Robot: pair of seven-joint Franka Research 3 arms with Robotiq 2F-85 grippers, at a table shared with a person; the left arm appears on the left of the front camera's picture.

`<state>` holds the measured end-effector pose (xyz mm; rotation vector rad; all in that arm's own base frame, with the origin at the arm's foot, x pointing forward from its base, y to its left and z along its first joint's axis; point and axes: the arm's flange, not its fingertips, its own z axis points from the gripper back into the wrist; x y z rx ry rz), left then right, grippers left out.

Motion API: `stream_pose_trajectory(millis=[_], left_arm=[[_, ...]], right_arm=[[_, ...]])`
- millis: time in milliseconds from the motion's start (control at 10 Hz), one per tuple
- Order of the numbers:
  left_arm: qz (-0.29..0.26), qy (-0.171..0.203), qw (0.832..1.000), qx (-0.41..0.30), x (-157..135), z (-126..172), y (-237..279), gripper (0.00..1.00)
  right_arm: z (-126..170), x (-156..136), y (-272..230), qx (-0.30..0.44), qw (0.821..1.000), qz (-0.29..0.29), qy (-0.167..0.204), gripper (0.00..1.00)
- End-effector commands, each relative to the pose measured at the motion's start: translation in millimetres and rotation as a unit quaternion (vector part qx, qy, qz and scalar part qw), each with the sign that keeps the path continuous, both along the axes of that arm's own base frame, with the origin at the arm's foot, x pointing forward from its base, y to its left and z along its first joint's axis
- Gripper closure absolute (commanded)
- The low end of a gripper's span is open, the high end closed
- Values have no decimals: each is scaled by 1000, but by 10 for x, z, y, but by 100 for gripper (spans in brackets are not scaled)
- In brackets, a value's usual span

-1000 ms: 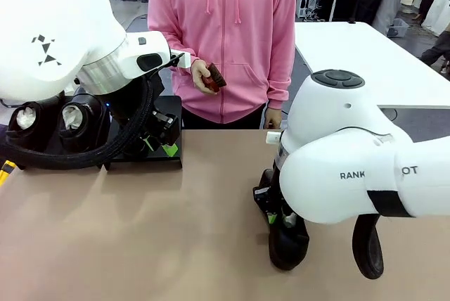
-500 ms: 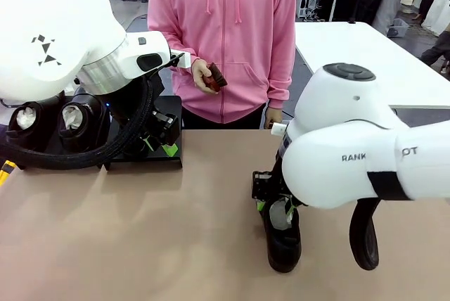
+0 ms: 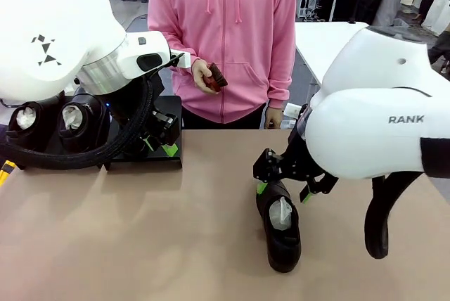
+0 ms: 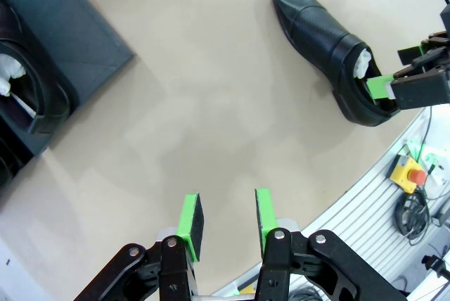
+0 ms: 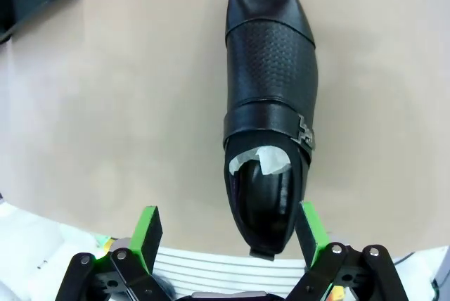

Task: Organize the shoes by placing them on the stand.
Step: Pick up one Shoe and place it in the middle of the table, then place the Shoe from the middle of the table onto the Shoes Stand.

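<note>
One glossy black shoe [image 3: 281, 227] with white paper inside lies on the table, heel toward me. My right gripper [image 3: 285, 188] hangs open just over its heel; in the right wrist view the green pads [image 5: 146, 227] stand on either side of that shoe's [image 5: 271, 104] heel, apart from it. Two more shoes [image 3: 49, 122] sit on the black stand [image 3: 144, 159] at the far left. My left gripper [image 3: 160, 148] is open and empty by the stand's right end. The left wrist view shows the left gripper [image 4: 225, 216] over bare table, the shoe [image 4: 323, 41] farther off and the stand [image 4: 63, 27].
A person in a pink hoodie stands at the far edge, holding a small brown object [image 3: 216, 76] in one hand. The brown table [image 3: 140, 231] lies bare between the stand and the shoe. A yellow box with a red button [image 4: 411, 171] sits beyond the table edge.
My right arm has risen and swung back to the right, uncovering the shoe; its gripper now stands open over the heel. The left arm and the person have not moved.
</note>
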<state>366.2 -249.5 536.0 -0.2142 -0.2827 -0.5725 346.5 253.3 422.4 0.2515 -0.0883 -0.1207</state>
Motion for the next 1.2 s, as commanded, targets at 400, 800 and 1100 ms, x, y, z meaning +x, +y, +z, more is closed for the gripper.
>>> stream_pose_trajectory(millis=[400, 800, 1100], left_arm=[[5, 2, 1000, -9, -17, -6, 11, 57], [5, 2, 1000, -9, -17, -6, 11, 57], [-57, 4, 998, 7, -274, -138, -626, 57]], right_arm=[[-154, 72, 67, -8, 1000, -5, -8, 0], [-168, 52, 56, -3, 1000, 2, 3, 0], [454, 54, -707, 20, 991, -97, -87, 0]])
